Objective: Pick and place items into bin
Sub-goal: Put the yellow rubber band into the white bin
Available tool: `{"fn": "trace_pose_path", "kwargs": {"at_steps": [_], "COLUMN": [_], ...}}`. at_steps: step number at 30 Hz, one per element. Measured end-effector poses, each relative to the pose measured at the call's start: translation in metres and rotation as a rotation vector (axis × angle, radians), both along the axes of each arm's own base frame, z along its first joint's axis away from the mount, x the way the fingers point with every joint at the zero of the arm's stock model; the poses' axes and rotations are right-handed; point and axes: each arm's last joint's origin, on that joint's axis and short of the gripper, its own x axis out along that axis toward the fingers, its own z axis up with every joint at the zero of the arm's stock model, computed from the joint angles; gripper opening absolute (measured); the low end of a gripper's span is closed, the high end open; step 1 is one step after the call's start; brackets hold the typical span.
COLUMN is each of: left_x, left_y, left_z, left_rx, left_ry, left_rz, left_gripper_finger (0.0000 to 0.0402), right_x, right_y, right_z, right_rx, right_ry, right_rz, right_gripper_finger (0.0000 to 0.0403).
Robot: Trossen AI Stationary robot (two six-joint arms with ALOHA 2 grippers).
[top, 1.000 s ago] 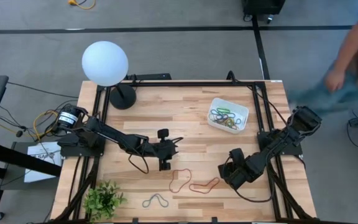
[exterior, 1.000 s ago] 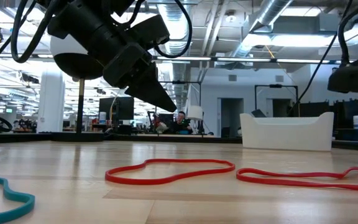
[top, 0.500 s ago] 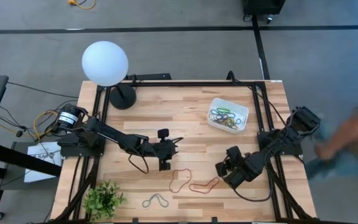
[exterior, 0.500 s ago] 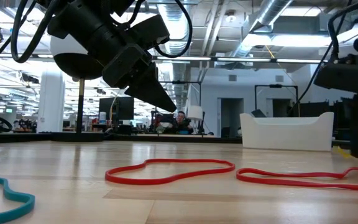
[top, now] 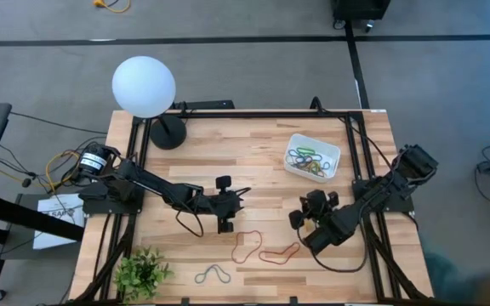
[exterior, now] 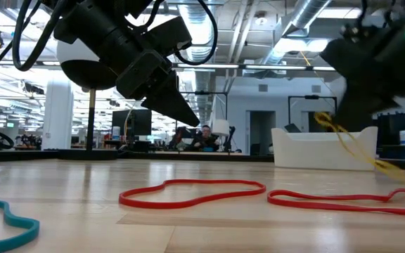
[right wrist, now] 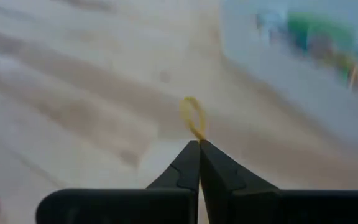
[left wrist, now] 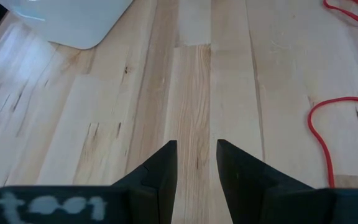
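Right gripper (right wrist: 198, 144) now has its 2 dark fingers pinched together on a thin yellow rubber-band loop (right wrist: 192, 117), which pokes out just past the fingertips in the right wrist view and trails down as a slack yellow strand in the low view. Half a second ago this gripper sat lower and closer to the table's front edge, beside the 2 red rubber-band loops; it has since lifted and swung toward the small white rectangular plastic tray (top: 331, 158), which lies ahead of it and well apart on the light wooden table (top: 253, 161). That tray already holds a tangle of coloured bands. My judgement is that the grasp succeeded and the carry to the bin is under way, with only the release over the tray left for this band; the loop is floppy and held by a small bite, so it could slip or snag on the tray wall. Behind the gripper, the red loop nearest it (top: 281, 252) and a second red loop (top: 247, 246) lie flat, with a grey-blue band (top: 213, 274) farther off near a small green plant (top: 143, 272). Left gripper (left wrist: 196, 155) waits near the table's middle, fingers slightly apart and holding nothing.
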Motion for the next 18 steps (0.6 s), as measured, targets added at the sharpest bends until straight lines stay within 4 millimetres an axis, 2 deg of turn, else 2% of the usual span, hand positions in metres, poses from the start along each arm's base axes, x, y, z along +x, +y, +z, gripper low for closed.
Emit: {"fn": "trace_pose_path", "kwargs": {"at_steps": [6,9,12,18], "left_x": [0.0,0.0,0.0,0.0], "left_y": [0.0,0.0,0.0,0.0], "left_z": [0.0,0.0,0.0,0.0], "left_rx": [0.001,0.001,0.001,0.001], "left_ry": [0.0,0.0,0.0,0.0], "left_rz": [0.001,0.001,0.001,0.001], "left_gripper_finger": [0.0103,0.0103,0.0103,0.0103], "right_x": [0.019,0.026,0.03,0.03], "right_y": [-0.012,-0.025,-0.043,-0.084], "right_z": [0.024,0.036,0.045,0.047], "right_rx": [-0.308,-0.424,-0.466,-0.459], "right_ry": [0.005,0.054,0.133,0.321], "right_rz": [0.073,0.055,0.0,-0.132], "right_gripper_finger": [0.0001,0.0001,0.0001,0.0]}}
